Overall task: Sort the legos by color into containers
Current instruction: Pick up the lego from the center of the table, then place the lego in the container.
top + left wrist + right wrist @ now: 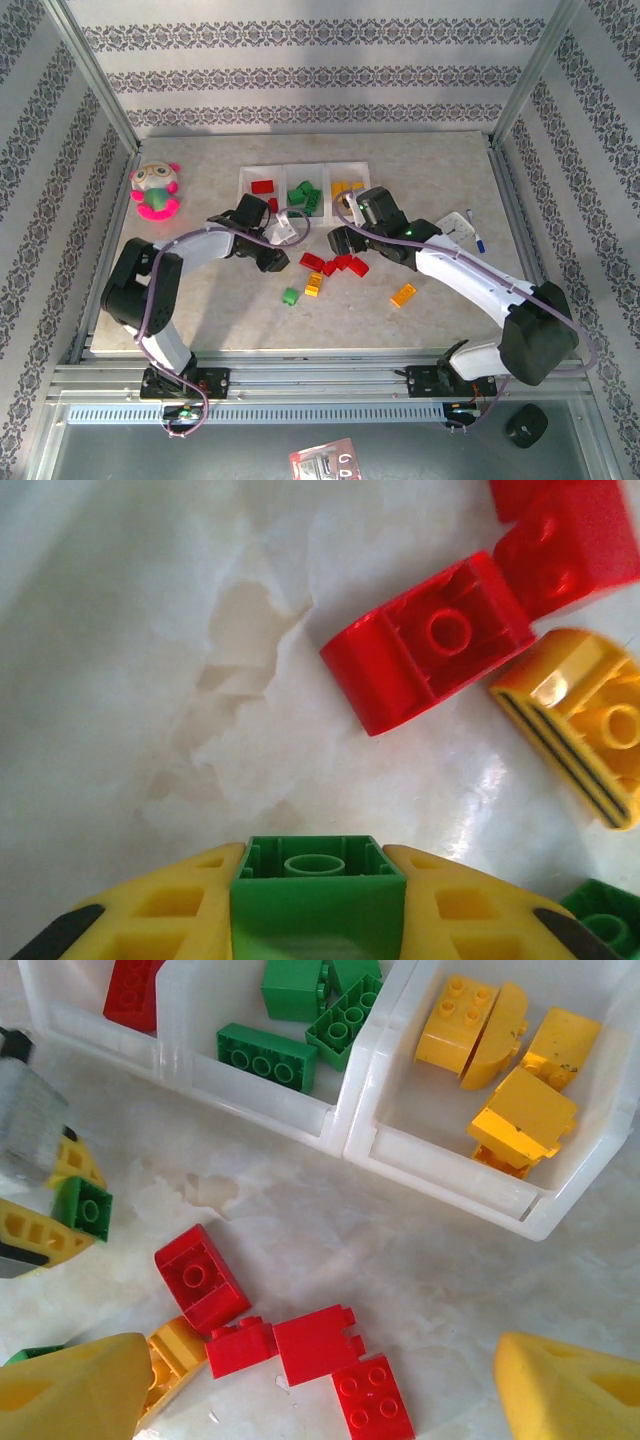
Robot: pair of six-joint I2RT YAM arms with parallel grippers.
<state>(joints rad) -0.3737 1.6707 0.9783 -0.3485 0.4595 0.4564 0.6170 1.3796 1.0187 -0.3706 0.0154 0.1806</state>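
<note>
Nearby, loose red bricks (200, 1278), left gripper (318, 885) clamping green brick (85, 1208), tray (440, 1165) beyond.

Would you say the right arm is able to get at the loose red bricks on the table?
Probably yes: the right gripper hangs open just above the red bricks, nothing covers them, and the left gripper, holding a green brick, sits off to the side.
</note>
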